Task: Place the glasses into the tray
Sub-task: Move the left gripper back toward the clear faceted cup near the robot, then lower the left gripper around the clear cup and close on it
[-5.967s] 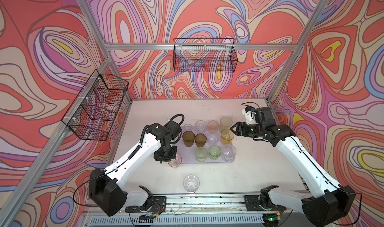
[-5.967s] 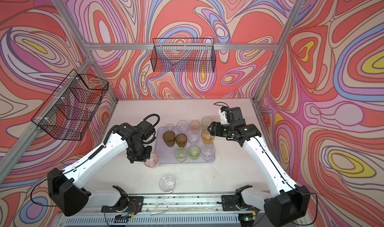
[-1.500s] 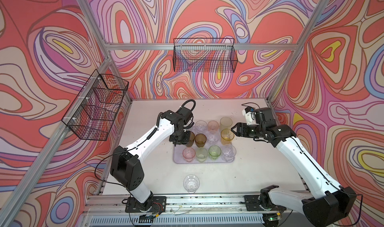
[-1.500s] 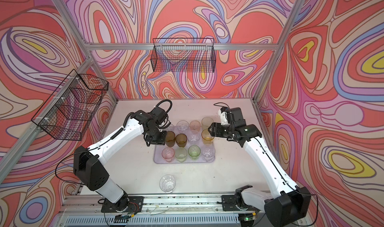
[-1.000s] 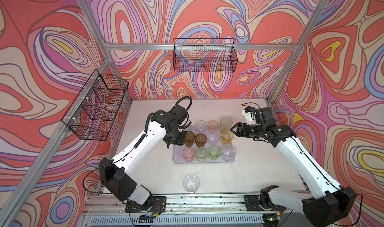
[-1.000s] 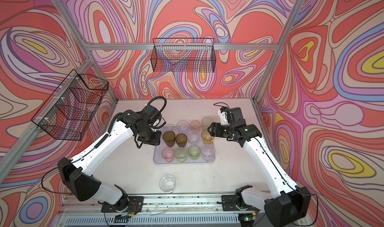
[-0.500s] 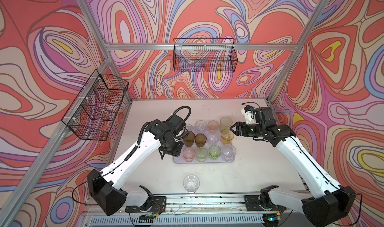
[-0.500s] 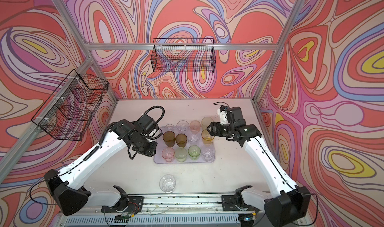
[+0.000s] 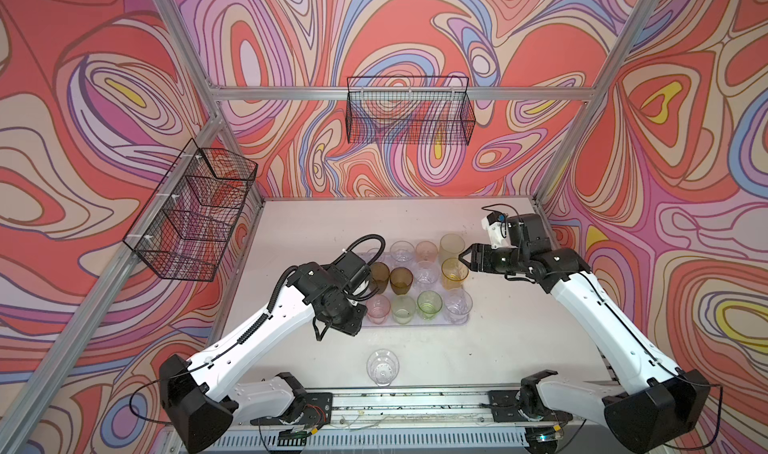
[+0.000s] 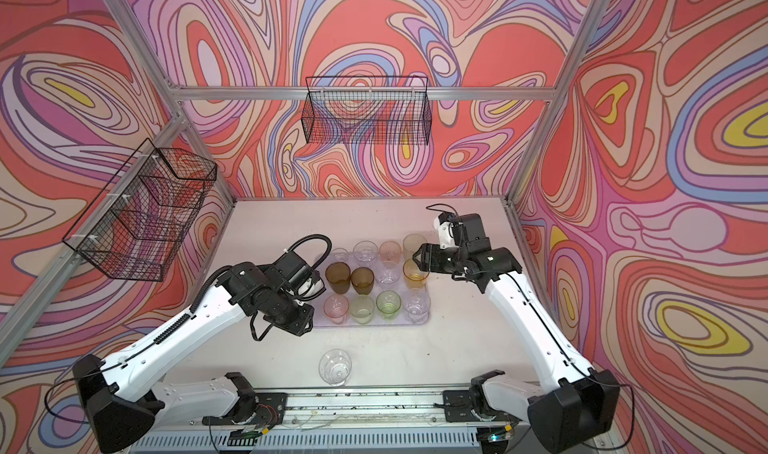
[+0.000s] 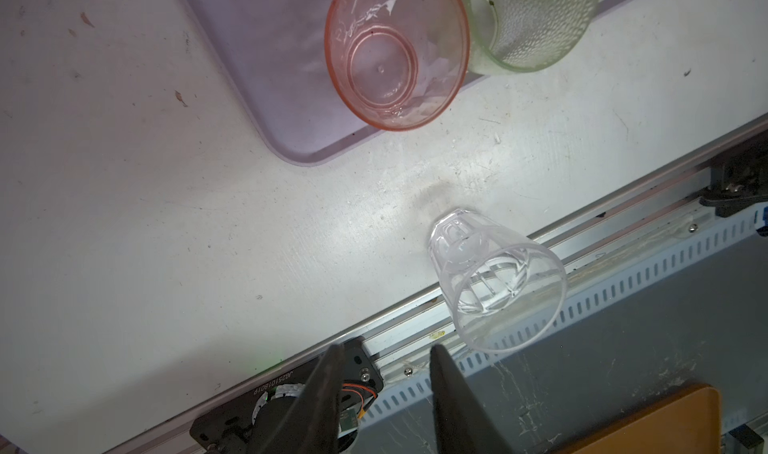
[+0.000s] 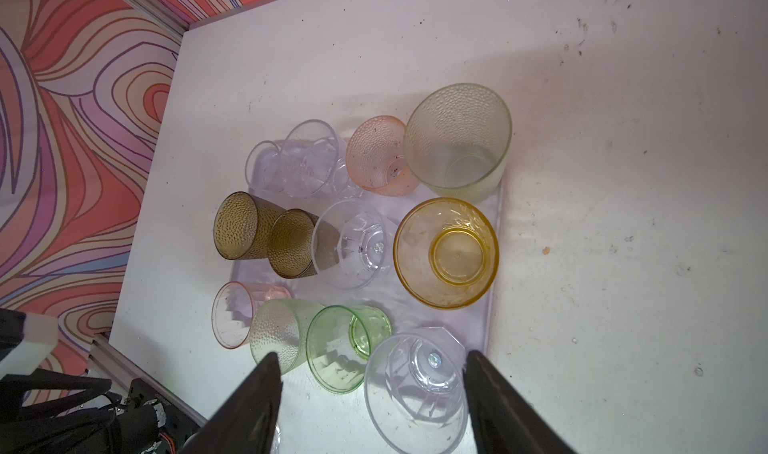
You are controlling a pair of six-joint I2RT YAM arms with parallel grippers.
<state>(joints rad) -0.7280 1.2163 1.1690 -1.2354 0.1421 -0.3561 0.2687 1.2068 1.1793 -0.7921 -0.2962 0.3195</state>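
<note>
Standing mouth-up in three rows of four, twelve glasses [image 9: 426, 273] crowd the pale lilac tray [image 11: 257, 56] at the middle of the tabletop [image 9: 519, 339], while one clear tumbler [image 9: 382, 366] waits alone, upright, close to the tabletop's front edge and apart from the tray. By the look of it, that tumbler is the only piece left to move, and a bare strip of tray beside the pink glass [image 11: 395, 52] at the tray's front-left corner appears to offer room for it. The left gripper [image 11: 386, 348] hangs over the tabletop just off that corner, its jaws partly parted with nothing between them and the lone tumbler near. The right gripper [image 12: 370, 354] hovers at the tray's right side, jaws spread wide and empty. The set is a mixed, translucent lot: two olive-brown glasses [image 12: 245, 225] with a pebbled skin, a yellow glass [image 12: 446, 252], a bright green glass [image 12: 345, 348], a taller yellow-green glass [image 12: 457, 140] at the tray's back-right corner, and several clear, faceted ones.
</note>
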